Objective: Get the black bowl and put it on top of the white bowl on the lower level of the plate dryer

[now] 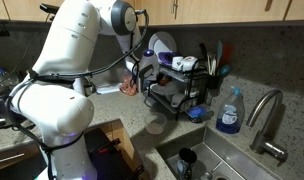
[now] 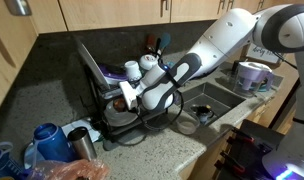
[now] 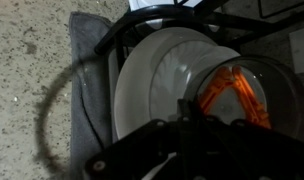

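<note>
In the wrist view the white bowl [image 3: 162, 85] lies in the lower level of the plate dryer [image 3: 182, 15], right below me. A round black bowl with something orange showing in it hangs at my fingertips and overlaps the white bowl's right part. My gripper [image 3: 187, 125] is a dark mass at the bottom edge and looks shut on that bowl's rim. In both exterior views my gripper [image 1: 142, 75] [image 2: 125, 97] is at the side of the black wire plate dryer [image 1: 180, 90] [image 2: 117, 115], by its lower tier.
A large upright white plate [image 1: 162, 45] and mugs [image 2: 142, 68] sit on the upper tier. A pale translucent bowl [image 1: 155, 125] stands on the counter before the rack. A grey mat [image 3: 87, 70] lies under it. The sink [image 1: 207, 160], faucet [image 1: 267, 115] and blue soap bottle [image 1: 229, 110] are beside it.
</note>
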### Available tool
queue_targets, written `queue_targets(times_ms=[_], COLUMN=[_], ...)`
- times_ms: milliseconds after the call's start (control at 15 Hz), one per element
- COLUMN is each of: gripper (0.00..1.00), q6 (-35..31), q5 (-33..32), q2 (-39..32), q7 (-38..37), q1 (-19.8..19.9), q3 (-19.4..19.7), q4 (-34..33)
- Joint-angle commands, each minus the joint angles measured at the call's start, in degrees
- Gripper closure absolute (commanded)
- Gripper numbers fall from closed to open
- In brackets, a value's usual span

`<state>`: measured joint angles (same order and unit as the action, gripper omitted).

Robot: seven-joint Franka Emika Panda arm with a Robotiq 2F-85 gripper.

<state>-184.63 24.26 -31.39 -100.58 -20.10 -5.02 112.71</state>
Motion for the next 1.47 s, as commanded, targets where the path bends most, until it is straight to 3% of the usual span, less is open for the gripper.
queue_targets(times_ms=[0, 1400], gripper=[0.99, 0.99], q6=[-3.06, -7.36], q5=[1.42, 1.03], q2=[-0.38, -3.93], q7=[0.08, 1.45], q1=[0.52, 2.67], q3=[-1.18, -3.87], q4=[0.14, -1.78])
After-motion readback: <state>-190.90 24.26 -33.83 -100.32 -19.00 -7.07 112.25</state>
